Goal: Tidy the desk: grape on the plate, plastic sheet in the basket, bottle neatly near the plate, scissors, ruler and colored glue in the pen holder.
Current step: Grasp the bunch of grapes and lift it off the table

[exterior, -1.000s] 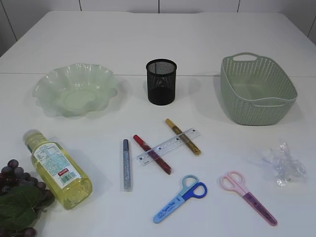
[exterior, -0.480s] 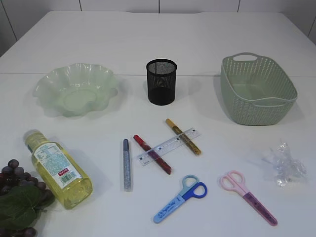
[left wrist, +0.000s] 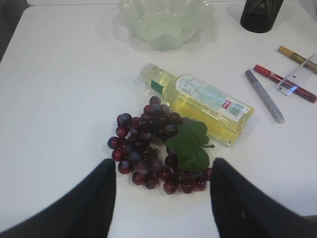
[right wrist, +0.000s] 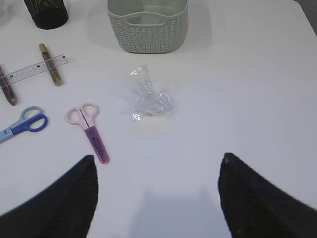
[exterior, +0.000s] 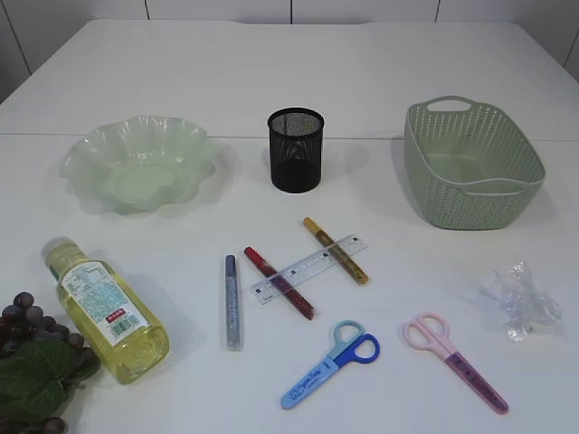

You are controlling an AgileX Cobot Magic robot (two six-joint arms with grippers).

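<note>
A dark red grape [left wrist: 146, 136] bunch with a green leaf lies just ahead of my open left gripper [left wrist: 162, 166], beside the lying yellow bottle [left wrist: 203, 101]. The pale green plate [left wrist: 126, 15] stands beyond. My right gripper [right wrist: 158, 158] hangs open over bare table, short of the crumpled plastic sheet [right wrist: 148, 99]. Pink scissors [right wrist: 91, 131] and blue scissors [right wrist: 22, 124] lie to its left. The ruler [exterior: 312, 267] rests across red glue [exterior: 279, 282] and gold glue [exterior: 335, 250], with silver glue [exterior: 232, 303] beside them. The black mesh pen holder [exterior: 296, 149] stands upright.
The green woven basket [exterior: 416, 154] stands at the back right, empty as far as I can see. Neither arm shows in the exterior view. The table's front edge runs close to the grape [exterior: 27, 348] and the scissors.
</note>
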